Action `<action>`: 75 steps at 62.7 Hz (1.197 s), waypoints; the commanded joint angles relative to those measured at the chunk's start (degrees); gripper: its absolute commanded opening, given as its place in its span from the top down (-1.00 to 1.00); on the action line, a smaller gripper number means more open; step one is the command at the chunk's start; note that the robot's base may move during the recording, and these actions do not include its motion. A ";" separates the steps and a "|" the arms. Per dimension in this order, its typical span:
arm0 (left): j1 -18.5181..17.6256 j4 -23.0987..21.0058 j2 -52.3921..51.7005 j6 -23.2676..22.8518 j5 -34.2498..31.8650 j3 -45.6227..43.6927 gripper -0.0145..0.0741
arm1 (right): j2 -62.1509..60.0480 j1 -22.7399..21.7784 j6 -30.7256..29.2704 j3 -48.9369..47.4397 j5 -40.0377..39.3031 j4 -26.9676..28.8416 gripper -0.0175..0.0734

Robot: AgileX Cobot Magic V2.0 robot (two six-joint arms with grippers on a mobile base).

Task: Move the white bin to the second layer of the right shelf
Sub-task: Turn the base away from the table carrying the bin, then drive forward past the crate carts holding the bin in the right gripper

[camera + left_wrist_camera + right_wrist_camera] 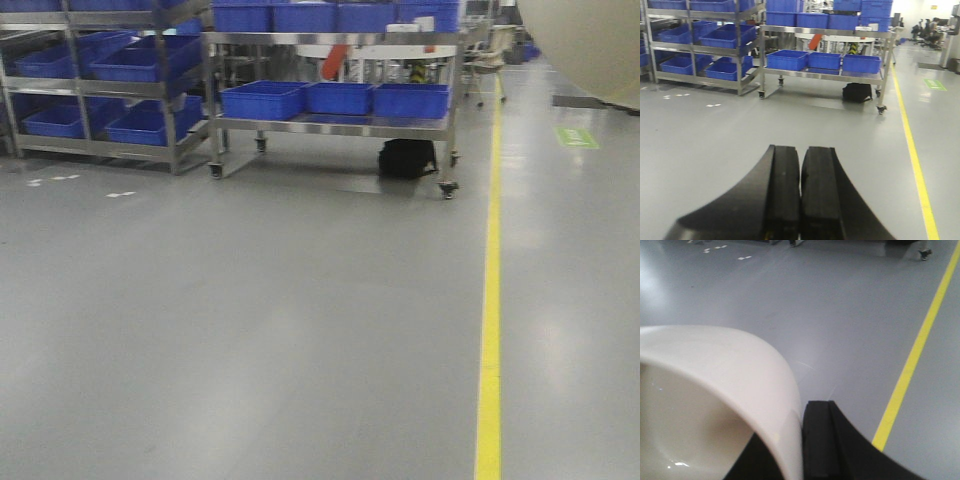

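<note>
1. White bin [715, 370]: cream plastic, held up off the floor at the robot's right. In the front view its curved wall fills the top right corner [585, 45], well apart from the racks. The visible inner wall is smooth, with small glints low down.
2. Right gripper [799, 430]: pinching the bin's rim wall. One black finger [822, 440] lies against the outside; the other is mostly hidden behind the bin.
3. Left gripper [800, 155]: fingers pressed together, holding nothing.
4. Blue crates [340, 97]: three side by side on the bottom level of a wheeled steel rack [330, 127], more on top. Contents cannot be told.
5. Left rack [175, 95]: blue crates on sloped levels.
6. Black bag [407, 158] on the floor under the wheeled rack's right end.
7. Grey floor [250, 330] lies between the robot and the racks. A yellow line [490, 300] runs along the right, with a green floor marking [577, 137] beyond it.
</note>
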 commanded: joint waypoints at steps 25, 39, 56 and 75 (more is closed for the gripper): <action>-0.32 -0.53 -0.18 -0.56 -4.93 2.11 0.48 | -0.07 -0.28 -0.18 -1.72 -5.44 0.46 0.49; -0.32 -0.53 -0.18 -0.56 -4.93 2.11 0.48 | -0.07 -0.28 -0.18 -1.72 -5.44 0.46 0.49; -0.32 -0.53 -0.18 -0.56 -4.93 2.11 0.48 | -0.07 -0.28 -0.18 -1.72 -5.44 0.46 0.49; -0.32 -0.53 -0.18 -0.56 -4.93 2.11 0.48 | -0.07 -0.28 -0.18 -1.72 -5.44 0.46 0.49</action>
